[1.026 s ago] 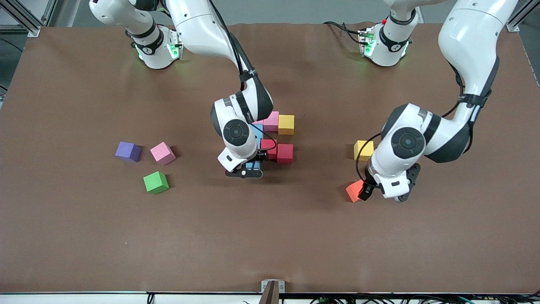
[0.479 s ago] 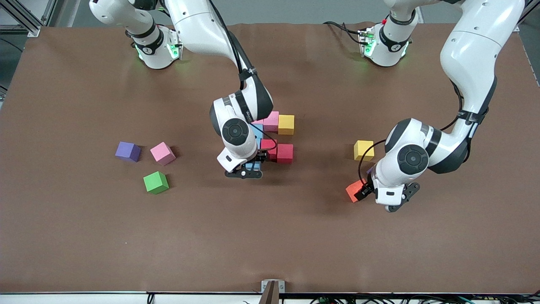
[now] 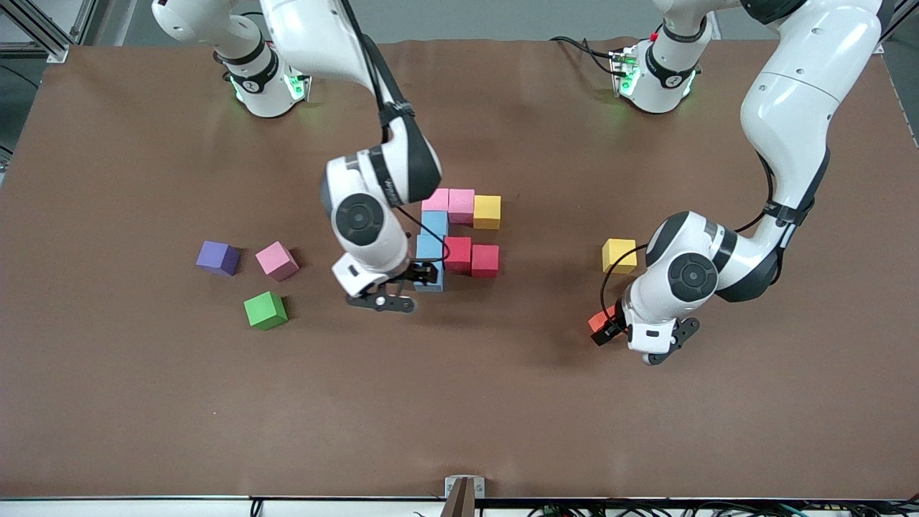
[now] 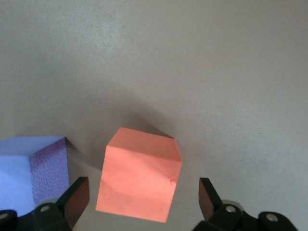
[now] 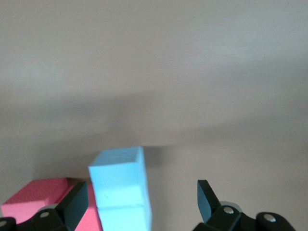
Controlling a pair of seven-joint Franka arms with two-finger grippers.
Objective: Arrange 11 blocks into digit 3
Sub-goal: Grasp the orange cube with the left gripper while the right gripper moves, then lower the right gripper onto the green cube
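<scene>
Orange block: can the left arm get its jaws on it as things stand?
Probably yes. The left gripper is open right over the orange block, one jaw on each side. A blue-purple block sits close beside it but apart, so the gap looks free.

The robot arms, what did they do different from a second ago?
The right claw let go of a light blue block at the figure's end and slid toward the green block. The left claw, open, came down around the orange block. No block moved.
</scene>
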